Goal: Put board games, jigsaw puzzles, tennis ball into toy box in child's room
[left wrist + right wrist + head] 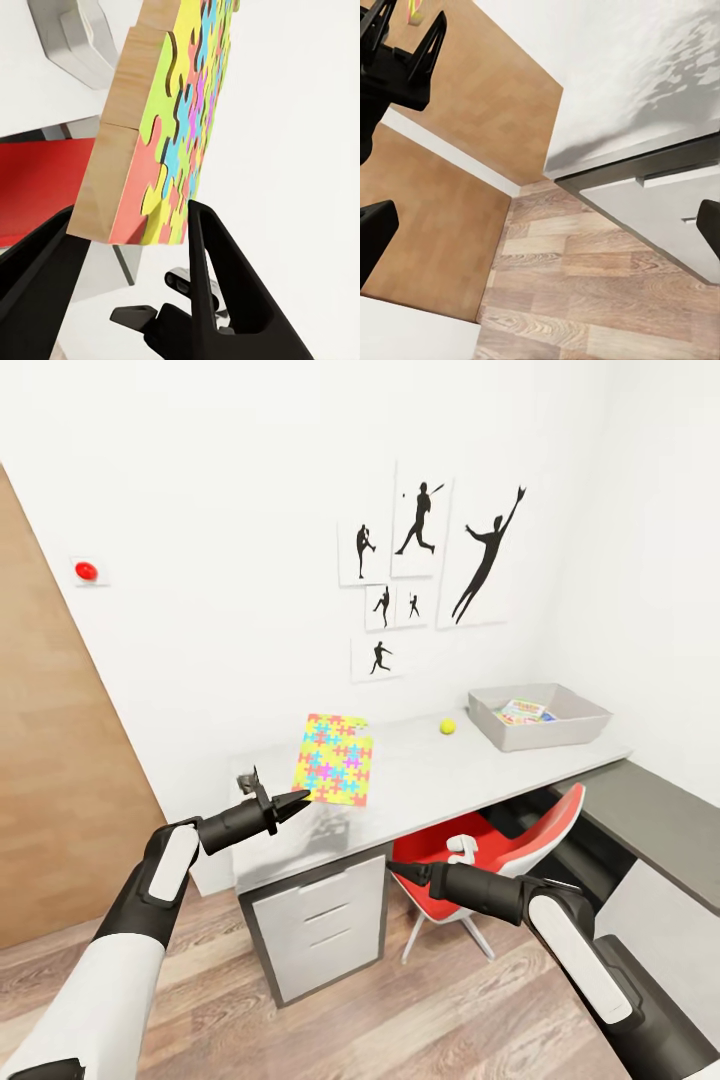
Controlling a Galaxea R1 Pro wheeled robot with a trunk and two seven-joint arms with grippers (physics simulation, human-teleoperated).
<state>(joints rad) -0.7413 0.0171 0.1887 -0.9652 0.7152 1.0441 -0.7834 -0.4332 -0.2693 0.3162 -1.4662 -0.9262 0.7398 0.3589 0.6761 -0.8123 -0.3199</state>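
**Trainee:** What have you got in the left gripper (300, 800)?

**Me:** A jigsaw puzzle (335, 758). My two fingers (217, 277) pinch its near edge, so the mat stands tilted up off the worktop (450, 770) instead of lying flat. In my left wrist view I see the wooden underside on one side of the mat and the coloured pieces on the other, with a finger on each face.

**Trainee:** And the right one?

**Me:** My right gripper (395, 870) hangs low in front of the drawer unit (325, 930), carrying nothing. Its wrist view shows a dark fingertip at each edge of the picture, so I judge the jaws spread wide.

**Trainee:** Where does the puzzle go?

**Me:** Into the toy box (540, 717) at the far right end of the worktop, well apart from me. Something colourful already lies in it. The tennis ball (447, 726) sits on the worktop between the puzzle and the box.

**Trainee:** So how do you do it well?

**Me:** I hold only an edge, so the mat will probably want to swing or slip. I would lift it fully clear, travel slowly, and pass above the ball, not past it at its height, so I don't knock it rolling. The red chair (480, 860) is tucked under the worktop, so I would watch the base as I close in. Over the box, I would lower the mat's free edge inside the rim before letting go.
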